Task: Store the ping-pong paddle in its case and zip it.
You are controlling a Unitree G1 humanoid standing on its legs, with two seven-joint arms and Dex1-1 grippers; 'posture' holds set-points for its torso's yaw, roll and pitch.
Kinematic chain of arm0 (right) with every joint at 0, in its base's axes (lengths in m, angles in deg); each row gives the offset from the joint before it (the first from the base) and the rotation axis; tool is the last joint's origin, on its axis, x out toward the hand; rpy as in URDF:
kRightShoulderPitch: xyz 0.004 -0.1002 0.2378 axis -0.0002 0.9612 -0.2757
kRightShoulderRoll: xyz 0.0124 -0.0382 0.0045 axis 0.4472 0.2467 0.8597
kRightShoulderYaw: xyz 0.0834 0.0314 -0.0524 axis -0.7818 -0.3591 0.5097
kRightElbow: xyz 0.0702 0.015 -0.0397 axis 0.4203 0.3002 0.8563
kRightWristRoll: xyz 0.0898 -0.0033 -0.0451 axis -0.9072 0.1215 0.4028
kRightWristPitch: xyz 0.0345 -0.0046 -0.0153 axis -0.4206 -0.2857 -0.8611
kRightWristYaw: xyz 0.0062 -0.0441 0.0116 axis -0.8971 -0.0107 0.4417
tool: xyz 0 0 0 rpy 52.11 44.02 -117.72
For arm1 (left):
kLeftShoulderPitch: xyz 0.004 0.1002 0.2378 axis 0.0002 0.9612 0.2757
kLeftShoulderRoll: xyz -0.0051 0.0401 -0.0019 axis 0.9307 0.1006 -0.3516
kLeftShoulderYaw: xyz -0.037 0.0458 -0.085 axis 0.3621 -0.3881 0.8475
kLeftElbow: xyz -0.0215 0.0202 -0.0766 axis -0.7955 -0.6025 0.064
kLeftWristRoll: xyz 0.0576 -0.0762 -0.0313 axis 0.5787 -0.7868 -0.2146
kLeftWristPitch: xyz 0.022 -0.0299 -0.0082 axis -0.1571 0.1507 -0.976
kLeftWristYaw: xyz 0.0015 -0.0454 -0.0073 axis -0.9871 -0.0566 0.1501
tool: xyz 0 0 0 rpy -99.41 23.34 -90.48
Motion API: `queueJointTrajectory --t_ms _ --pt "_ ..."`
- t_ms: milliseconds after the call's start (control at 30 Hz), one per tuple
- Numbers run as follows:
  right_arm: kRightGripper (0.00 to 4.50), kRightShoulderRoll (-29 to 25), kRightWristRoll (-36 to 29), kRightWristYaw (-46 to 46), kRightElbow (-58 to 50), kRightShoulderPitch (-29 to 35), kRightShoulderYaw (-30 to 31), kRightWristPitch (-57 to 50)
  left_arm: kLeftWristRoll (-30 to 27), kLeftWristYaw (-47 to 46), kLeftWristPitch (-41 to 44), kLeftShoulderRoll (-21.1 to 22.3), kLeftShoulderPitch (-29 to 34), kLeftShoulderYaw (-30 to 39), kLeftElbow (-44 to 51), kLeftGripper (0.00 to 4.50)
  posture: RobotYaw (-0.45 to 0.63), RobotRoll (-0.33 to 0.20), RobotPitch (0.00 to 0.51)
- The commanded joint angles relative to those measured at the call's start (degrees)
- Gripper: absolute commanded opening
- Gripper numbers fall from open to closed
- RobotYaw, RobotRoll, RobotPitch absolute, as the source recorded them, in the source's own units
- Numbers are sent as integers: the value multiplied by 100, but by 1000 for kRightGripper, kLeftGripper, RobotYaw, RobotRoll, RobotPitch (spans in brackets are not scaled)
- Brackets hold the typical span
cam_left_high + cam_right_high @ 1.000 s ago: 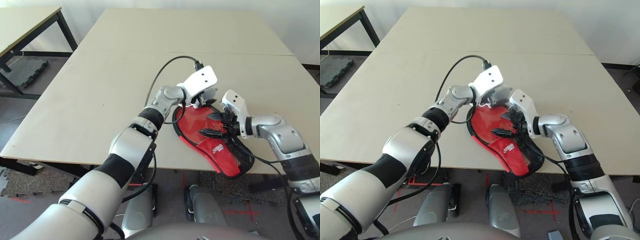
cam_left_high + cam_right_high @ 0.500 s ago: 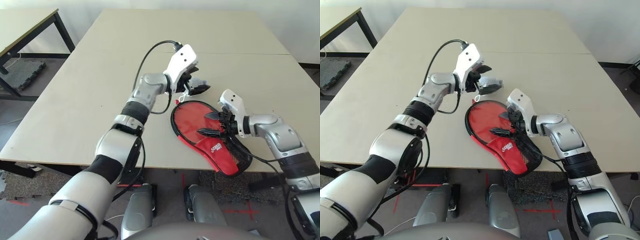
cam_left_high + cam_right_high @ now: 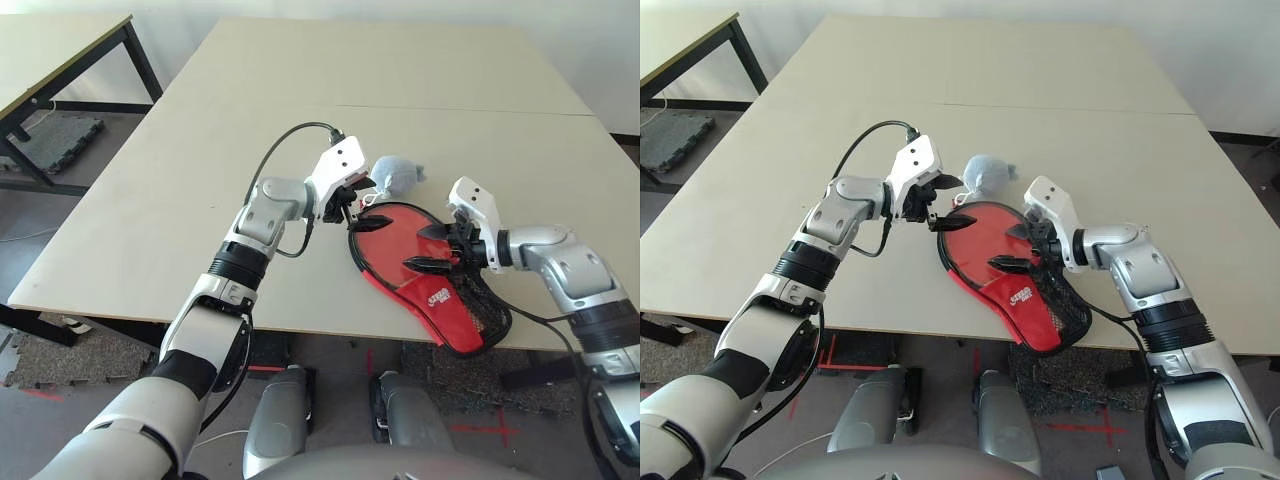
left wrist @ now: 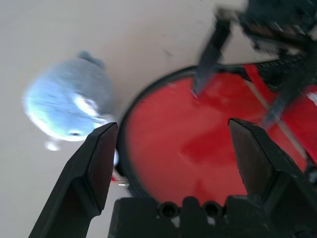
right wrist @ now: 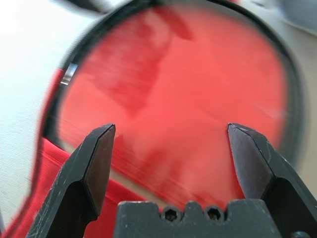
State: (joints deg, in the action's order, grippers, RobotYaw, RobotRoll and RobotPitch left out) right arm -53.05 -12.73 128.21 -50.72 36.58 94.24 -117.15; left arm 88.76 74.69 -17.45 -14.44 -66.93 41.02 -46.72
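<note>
Left eye view: the case [image 3: 425,280] runs lengthwise from far-left round head to near-right mesh end. Right gripper [image 3: 431,248], fingers spread, hovers over its middle and is nearer. Left gripper [image 3: 362,208], also spread and empty, sits at the far-left rim.

One bit of lettering only: small white-lettered patch [image 3: 435,297] on the red side of the case [image 3: 400,255], near its narrow handle end, just beside the black mesh pocket. Letters too small to read, can't make out brand or word. No other text, nos. or signs legible on anything else on the surface [image 3: 200,150]
</note>
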Motion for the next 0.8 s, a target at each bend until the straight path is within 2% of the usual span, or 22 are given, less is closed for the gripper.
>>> queueJointTrajectory --t_ms 33,367,567,800 --pt "4500 -87 -60 22 198 -186 -192 -4 -17 72 84 -13 126 -236 149 4466 64 0 92" --pt "4500 103 46 -249 1071 -1164 -446 415 91 -28 7 -102 328 -668 -13 4466 58 0 94" --pt "4500 692 294 -819 2188 -1974 -479 1001 184 -151 -2 -141 374 -850 -240 4466 64 0 98" --pt "4500 1388 296 -1585 3606 -2674 -832 1524 237 -297 -75 -279 422 -902 -478 4466 74 0 99"
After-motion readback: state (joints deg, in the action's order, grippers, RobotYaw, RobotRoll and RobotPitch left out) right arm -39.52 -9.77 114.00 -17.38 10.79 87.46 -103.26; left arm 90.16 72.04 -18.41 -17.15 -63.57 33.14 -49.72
